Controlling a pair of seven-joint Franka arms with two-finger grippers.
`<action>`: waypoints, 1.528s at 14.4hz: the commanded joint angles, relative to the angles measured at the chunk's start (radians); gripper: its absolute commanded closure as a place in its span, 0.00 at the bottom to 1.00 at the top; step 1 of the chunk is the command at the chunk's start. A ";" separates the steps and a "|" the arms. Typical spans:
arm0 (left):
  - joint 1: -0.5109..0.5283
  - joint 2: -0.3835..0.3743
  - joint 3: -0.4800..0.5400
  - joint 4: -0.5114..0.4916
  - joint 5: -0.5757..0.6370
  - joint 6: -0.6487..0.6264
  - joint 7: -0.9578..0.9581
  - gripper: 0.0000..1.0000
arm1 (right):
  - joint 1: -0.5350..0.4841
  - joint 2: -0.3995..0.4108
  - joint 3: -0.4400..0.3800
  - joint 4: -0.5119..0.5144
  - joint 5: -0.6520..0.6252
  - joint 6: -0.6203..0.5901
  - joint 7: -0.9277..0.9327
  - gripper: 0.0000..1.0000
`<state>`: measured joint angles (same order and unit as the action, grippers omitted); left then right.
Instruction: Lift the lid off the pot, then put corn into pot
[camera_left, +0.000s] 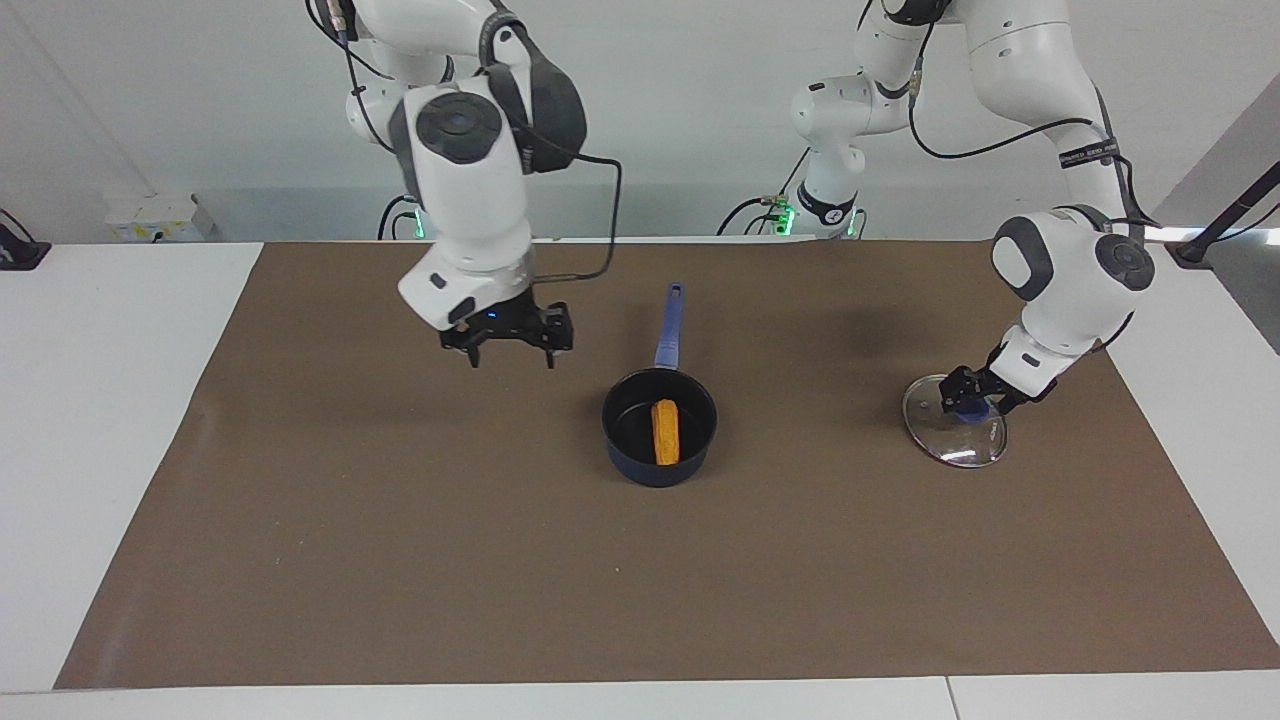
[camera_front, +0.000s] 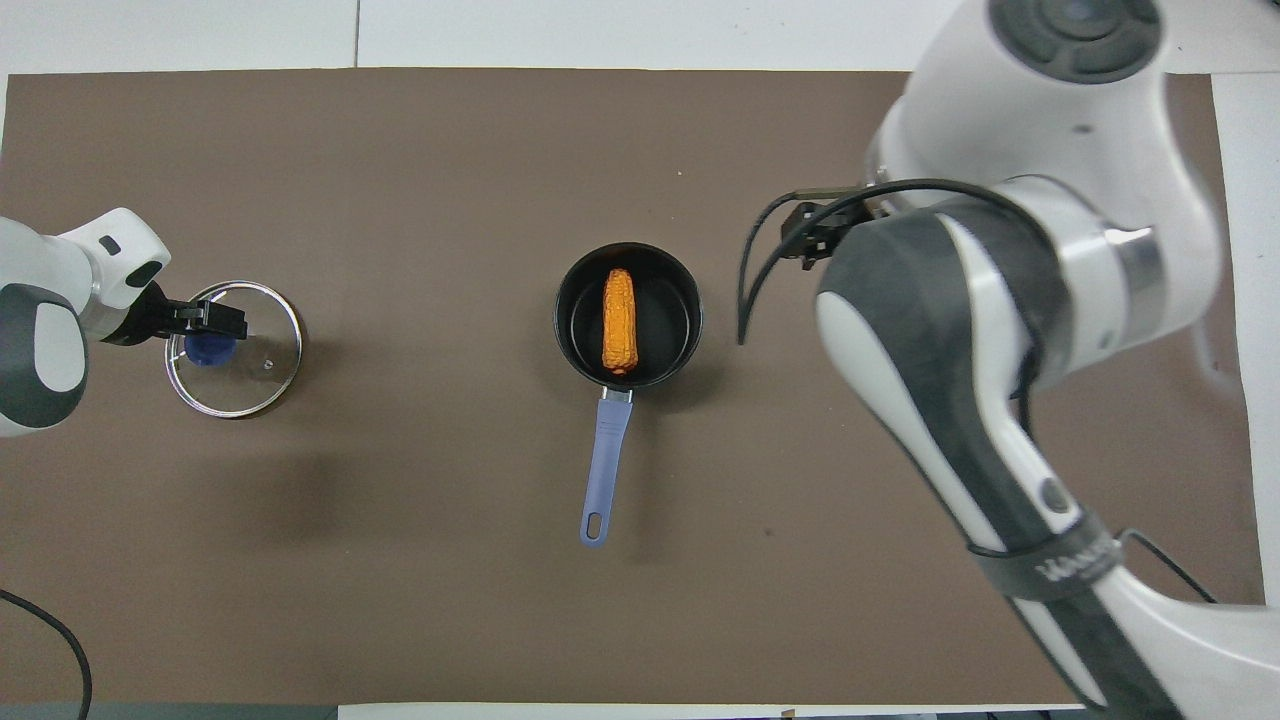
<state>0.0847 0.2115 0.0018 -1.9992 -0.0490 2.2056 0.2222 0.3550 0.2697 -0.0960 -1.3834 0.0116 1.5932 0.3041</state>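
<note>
The dark blue pot (camera_left: 655, 472) stands mid-table with its handle (camera_left: 668, 325) pointing toward the robots. The orange-yellow corn (camera_left: 665, 432) lies inside it; it also shows in the overhead view (camera_front: 619, 320) within the pot (camera_front: 668, 325). The glass lid (camera_left: 950, 442) is off the pot, on the mat toward the left arm's end, slightly tilted. My left gripper (camera_left: 968, 405) is open around its blue knob; the lid also shows in the overhead view (camera_front: 255, 372). My right gripper (camera_left: 512, 358) is open and empty, raised over the mat beside the pot, toward the right arm's end.
A brown mat (camera_left: 400, 560) covers most of the white table. In the overhead view the right arm (camera_front: 1000, 300) hides its own gripper and part of the mat. Cables (camera_left: 612, 200) hang from the arms.
</note>
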 joint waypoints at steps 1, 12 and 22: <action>-0.006 -0.015 -0.003 0.100 -0.002 -0.114 0.014 0.00 | -0.112 -0.093 0.019 -0.037 -0.005 -0.112 -0.112 0.00; -0.084 -0.184 -0.011 0.301 0.023 -0.506 -0.179 0.00 | -0.271 -0.288 0.022 -0.233 -0.005 -0.093 -0.249 0.00; -0.249 -0.225 0.070 0.358 0.092 -0.662 -0.253 0.00 | -0.318 -0.282 0.028 -0.220 -0.015 -0.096 -0.252 0.00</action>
<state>-0.1124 -0.0007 0.0223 -1.6720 0.0089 1.5956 -0.0190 0.0765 0.0000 -0.0900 -1.5951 0.0071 1.5027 0.0819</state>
